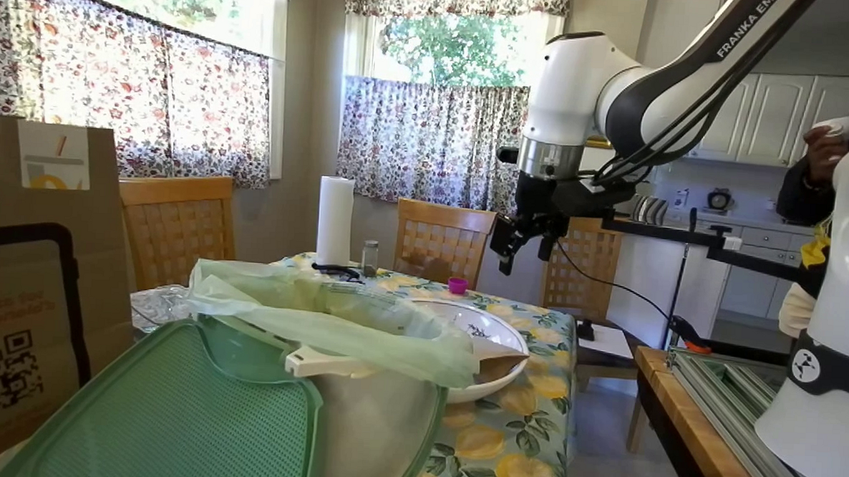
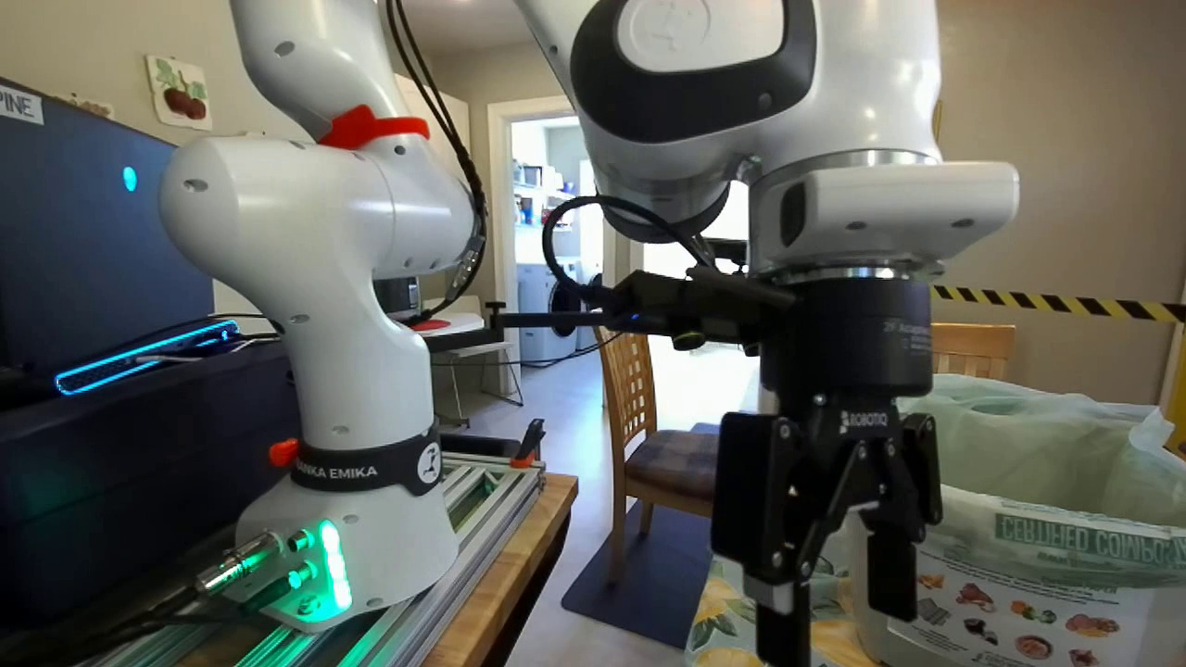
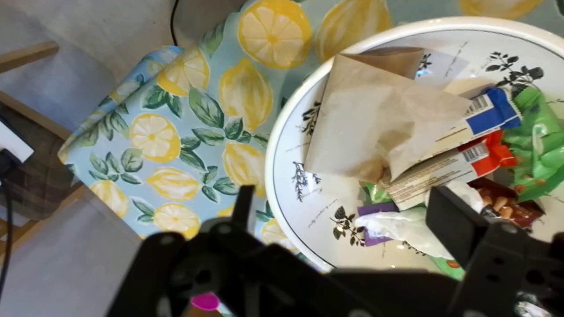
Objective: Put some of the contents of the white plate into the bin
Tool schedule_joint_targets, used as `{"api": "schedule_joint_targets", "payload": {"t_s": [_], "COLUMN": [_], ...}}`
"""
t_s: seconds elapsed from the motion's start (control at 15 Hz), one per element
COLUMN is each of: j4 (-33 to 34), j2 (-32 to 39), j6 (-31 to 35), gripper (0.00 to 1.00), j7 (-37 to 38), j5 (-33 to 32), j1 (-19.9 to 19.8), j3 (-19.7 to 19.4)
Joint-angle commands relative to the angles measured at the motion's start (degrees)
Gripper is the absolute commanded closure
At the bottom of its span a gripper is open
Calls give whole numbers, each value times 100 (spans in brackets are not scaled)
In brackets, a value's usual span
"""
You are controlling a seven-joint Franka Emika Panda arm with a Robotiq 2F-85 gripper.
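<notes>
The white plate (image 3: 308, 233) rests on the lemon-print tablecloth and also shows in an exterior view (image 1: 515, 337). In the wrist view it holds a folded brown paper piece (image 3: 352, 127), a white-and-red packet (image 3: 432, 171), a blue-ended packet (image 3: 495, 110), green wrappers (image 3: 542, 145), a purple wrapper (image 3: 374, 237) and a crumpled white tissue (image 3: 405, 226). My gripper (image 3: 349, 209) hangs above the plate's edge, jaws wide apart and gripping nothing; both exterior views show it (image 1: 525, 256) (image 2: 834, 602). The bag-lined bin (image 2: 1038, 611) stands beside the plate, its pale-green liner (image 1: 391, 352) draped over the rim.
A green lid (image 1: 180, 414) leans out from the bin. A large brown McDonald's bag (image 1: 101, 267) stands near it. Farther back are a paper-towel roll (image 1: 335, 220), a glass jar (image 1: 370, 257) and a magenta cup (image 1: 457, 286). Chairs (image 1: 445, 232) line the table.
</notes>
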Motion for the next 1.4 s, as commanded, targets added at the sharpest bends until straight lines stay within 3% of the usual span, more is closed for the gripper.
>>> {"api": "schedule_joint_targets", "payload": {"t_s": [0.0, 0.73, 0.87, 0.93, 1.0, 1.07, 1.2, 1.33], "j4": [84, 644, 836, 811, 817, 881, 1079, 1343], "j2": [174, 1889, 2229, 2466, 2626, 2772, 3113, 3366], "j6": [300, 1956, 2218, 2529, 2742, 2838, 2984, 2904], "gripper": [0, 0, 0, 0, 0, 0, 0, 0], "j7": [-333, -472, -598, -1139, -1445, -1700, -2155, -2381], "j5": [21, -231, 92, 830, 1335, 1696, 2260, 2385], "j1": [158, -44, -97, -250, -23, -596, -1237, -1819], "j3": [-14, -344, -334, -95, -227, 434, 1278, 1969]}}
